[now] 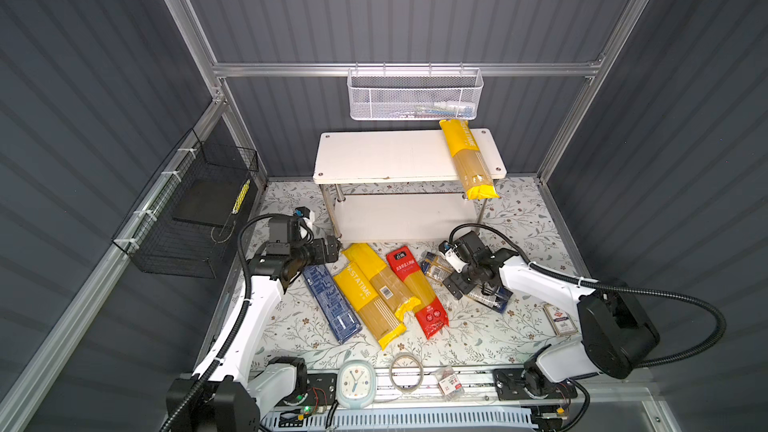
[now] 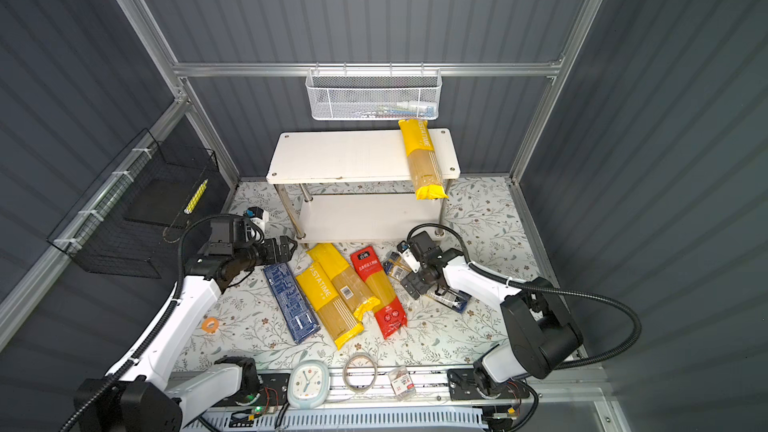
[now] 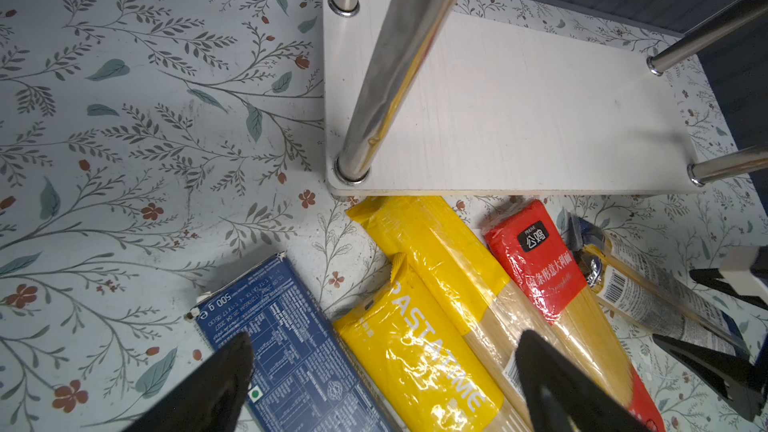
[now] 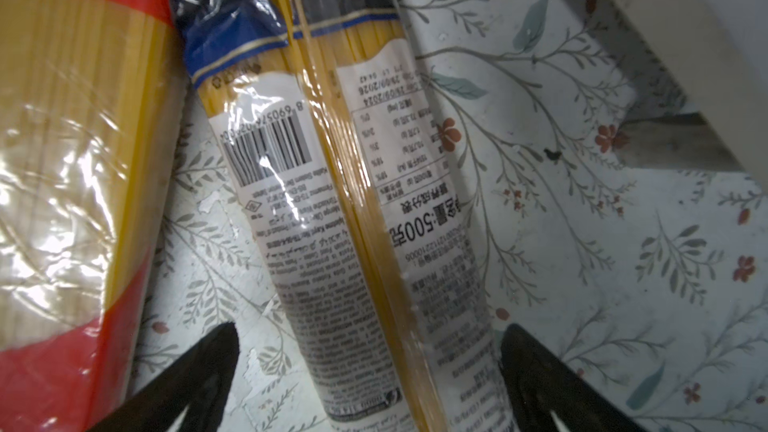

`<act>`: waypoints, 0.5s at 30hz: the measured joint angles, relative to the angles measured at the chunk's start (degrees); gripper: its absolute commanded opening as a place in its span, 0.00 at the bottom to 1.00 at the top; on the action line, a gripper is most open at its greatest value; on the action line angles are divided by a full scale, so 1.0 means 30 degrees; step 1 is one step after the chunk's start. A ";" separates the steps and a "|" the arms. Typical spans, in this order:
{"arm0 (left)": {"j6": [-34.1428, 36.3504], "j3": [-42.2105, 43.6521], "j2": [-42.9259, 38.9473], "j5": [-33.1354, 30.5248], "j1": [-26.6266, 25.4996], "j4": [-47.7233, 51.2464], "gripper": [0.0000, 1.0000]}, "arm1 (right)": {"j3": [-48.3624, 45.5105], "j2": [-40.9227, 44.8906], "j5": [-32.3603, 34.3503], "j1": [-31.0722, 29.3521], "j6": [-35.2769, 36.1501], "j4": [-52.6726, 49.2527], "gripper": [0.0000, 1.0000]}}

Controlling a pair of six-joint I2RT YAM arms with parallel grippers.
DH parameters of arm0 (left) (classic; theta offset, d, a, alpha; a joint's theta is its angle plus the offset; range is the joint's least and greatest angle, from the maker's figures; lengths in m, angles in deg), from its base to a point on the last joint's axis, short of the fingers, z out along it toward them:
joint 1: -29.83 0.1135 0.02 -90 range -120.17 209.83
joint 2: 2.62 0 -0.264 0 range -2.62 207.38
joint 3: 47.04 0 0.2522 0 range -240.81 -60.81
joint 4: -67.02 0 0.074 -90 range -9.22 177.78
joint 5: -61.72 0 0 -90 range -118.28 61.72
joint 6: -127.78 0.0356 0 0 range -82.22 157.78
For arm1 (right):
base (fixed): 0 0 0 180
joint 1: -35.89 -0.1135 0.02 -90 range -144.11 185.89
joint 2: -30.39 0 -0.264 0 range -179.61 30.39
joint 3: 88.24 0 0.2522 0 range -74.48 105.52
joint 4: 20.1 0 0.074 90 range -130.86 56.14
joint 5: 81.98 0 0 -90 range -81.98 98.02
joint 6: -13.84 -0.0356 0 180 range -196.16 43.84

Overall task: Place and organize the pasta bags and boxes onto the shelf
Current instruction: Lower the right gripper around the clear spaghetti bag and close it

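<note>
Clear blue-ended bag (image 4: 328, 209) lies between the right gripper's (image 4: 368, 334) wide-spread jaws, seemingly ungripped; we see the left gripper (image 3: 384, 342) likewise agape above the blue box (image 3: 291, 347) and yellow bag (image 3: 415, 359), shelf (image 3: 519, 118) just ahead.

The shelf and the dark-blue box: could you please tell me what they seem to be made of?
The shelf: white boards, probably laminated wood, matte with faint grain; legs look like polished metal tube, with mirror-like reflections. The dark-blue box: likely printed cardboard, with frayed pale corners.
</note>
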 measured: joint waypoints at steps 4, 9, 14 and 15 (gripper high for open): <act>0.0000 -0.0007 -0.0022 0.0000 0.0000 0.0015 1.00 | 0.0007 -0.0852 -0.0197 0.0364 0.0444 0.0175 0.99; 0.0000 0.0000 -0.0022 -0.0007 0.0000 0.0015 1.00 | 0.0007 -0.1311 -0.0597 0.1005 0.0823 0.0189 0.99; 0.0000 -0.0007 -0.0022 -0.0007 0.0000 0.0015 1.00 | 0.0058 -0.1311 -0.1282 0.1698 0.1224 0.0087 0.99; 0.0007 0.0000 -0.0022 -0.0007 0.0000 0.0022 1.00 | 0.0095 -0.1319 -0.1384 0.1792 0.1260 0.0036 0.99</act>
